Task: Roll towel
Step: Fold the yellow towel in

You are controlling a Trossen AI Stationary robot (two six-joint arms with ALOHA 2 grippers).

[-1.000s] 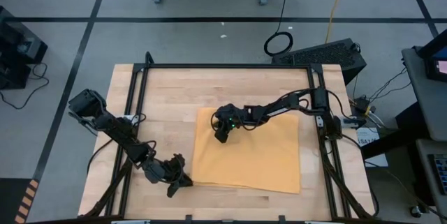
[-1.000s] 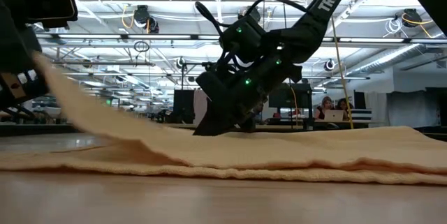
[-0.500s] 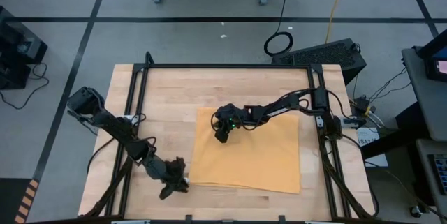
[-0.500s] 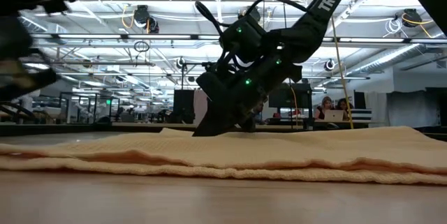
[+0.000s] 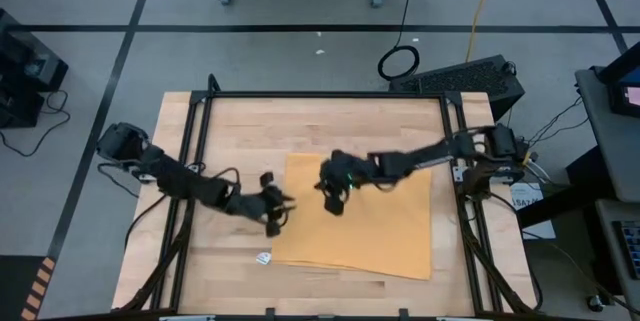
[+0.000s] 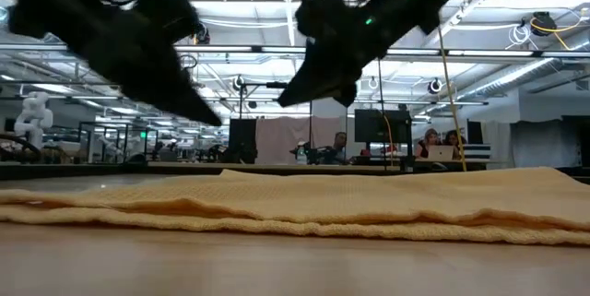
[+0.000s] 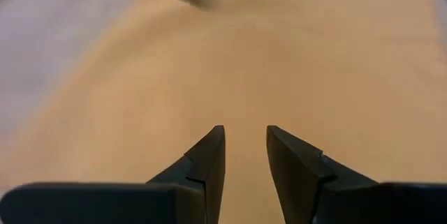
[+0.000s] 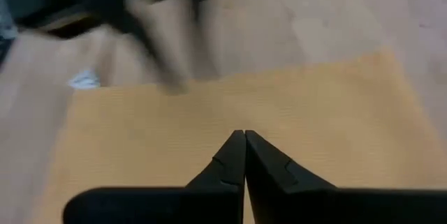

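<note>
The towel (image 5: 355, 219) lies spread flat on the worktop (image 5: 230, 131), a mustard-yellow sheet filling the middle and right of the board, its near edge running at a slight slant. From table height it shows as a low double layer with a soft rippled hem, so I judge it thin, limp and light. It will drape and crease wherever I lift it, and nothing in it will hold a shape unless I keep tension on it. The weave looks coarse enough to grip without slipping, though the cloth may slide across the smooth wood if I push it rather than pinch it. A small white tag (image 5: 263, 258) pokes out beside the near left corner.

My left tool (image 5: 277, 213) hangs over the towel's left edge, clear of the cloth, its fingers (image 7: 209, 161) a narrow gap apart with nothing between them. My right tool (image 5: 335, 204) hovers above the towel's far middle part, its fingers pressed together and empty.

For a roll I would take hold along one edge, pinching the hem itself instead of the open middle, where I would only raise a tent. With two tools I think two spread points on that edge are best, so the first fold turns over evenly. A single pinch risks a skewed, cone-shaped roll, and a loose start would likely spring open.
</note>
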